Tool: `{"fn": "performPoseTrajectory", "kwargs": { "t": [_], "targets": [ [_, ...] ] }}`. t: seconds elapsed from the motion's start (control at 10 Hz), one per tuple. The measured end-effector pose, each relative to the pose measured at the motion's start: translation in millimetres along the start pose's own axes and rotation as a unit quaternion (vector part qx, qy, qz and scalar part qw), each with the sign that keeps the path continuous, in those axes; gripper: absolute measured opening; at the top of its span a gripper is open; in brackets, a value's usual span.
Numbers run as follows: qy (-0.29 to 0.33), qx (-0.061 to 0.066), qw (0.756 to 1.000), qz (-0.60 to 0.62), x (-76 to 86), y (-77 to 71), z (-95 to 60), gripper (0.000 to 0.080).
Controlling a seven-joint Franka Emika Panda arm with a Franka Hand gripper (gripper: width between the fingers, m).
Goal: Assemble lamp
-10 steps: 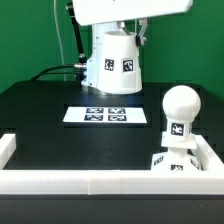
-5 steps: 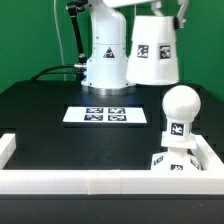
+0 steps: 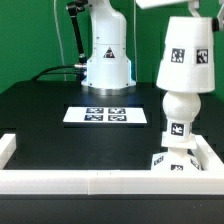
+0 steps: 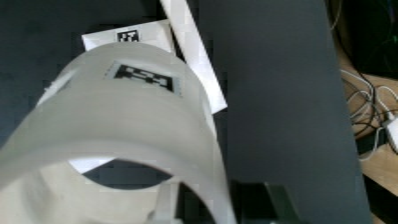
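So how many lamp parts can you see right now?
3: white tapered plastic shade carried above the white round-topped bulb, which stands on the white square base block at the exterior view's right.

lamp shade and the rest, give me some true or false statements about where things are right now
1. The shade is above the bulb, over its round top. True.
2. The bulb lies on its side on the table. False: it stands upright on the base block.
3. The marker board lies flat on the table. True.
4. The shade rests on the marker board. False: it is up in the air, well off the board.
5. The tool's fingers show plainly in the exterior view. True.
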State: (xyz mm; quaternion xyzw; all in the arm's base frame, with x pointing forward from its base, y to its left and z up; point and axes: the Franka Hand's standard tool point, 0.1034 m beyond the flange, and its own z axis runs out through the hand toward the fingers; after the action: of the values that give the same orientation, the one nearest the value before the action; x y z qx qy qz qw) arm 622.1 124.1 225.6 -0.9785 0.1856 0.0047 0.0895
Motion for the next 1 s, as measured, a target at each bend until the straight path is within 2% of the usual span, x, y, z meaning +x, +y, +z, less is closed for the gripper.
{"fn": "performPoseTrajectory", "kwargs": {
  "t": [0.2,0.6,1.0],
  "targets": [
    [-0.003,-0.005,1.000,-0.003,-3.9,-0.8,17.4,0.0047],
    [0.006,-0.012,1.000,-0.018,-9.7,14.0,50.1,0.0047],
    [0.004,-0.016,0.999,-0.033,-8.0,21.0,62.6,0.0047]
  ]
}}
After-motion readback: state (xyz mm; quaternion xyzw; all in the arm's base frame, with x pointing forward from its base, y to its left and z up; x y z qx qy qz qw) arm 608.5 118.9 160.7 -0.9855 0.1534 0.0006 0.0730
